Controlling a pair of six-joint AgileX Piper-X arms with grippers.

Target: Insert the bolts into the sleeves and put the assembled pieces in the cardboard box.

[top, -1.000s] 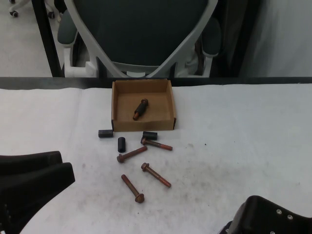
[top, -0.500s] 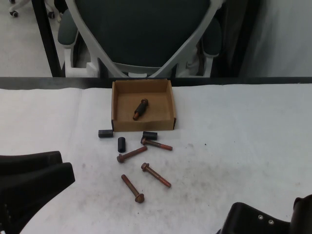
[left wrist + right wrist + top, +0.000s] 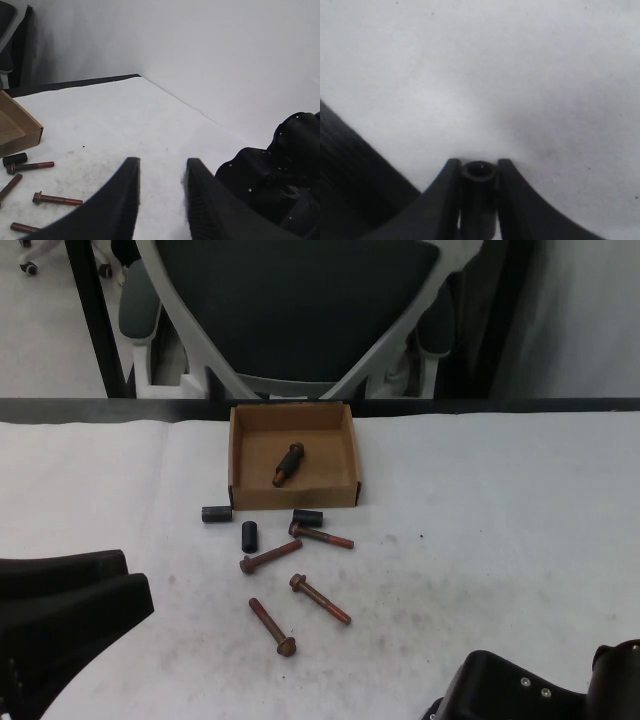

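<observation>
Sleeve [image 3: 478, 210] clamped in right tool [image 3: 479, 169], open end showing at the tips, over near right of surface [image 3: 500, 520]. Left tool [image 3: 162, 162] parted, empty. Four bolts [image 3: 320, 599] ahead and leftward, nearer left arm; nearest bolt [image 3: 272, 627] slantwise, head toward arms. Beyond, three loose sleeves [image 3: 249, 535], then cardboard box [image 3: 240, 455] holding one assembled piece [image 3: 288, 464].

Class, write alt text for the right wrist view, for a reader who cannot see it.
A short black sleeve is clamped in the right gripper, its hollow end showing at the gripper's tip. Beyond it lies the white bench top, marked with faint grey smudges.
</observation>
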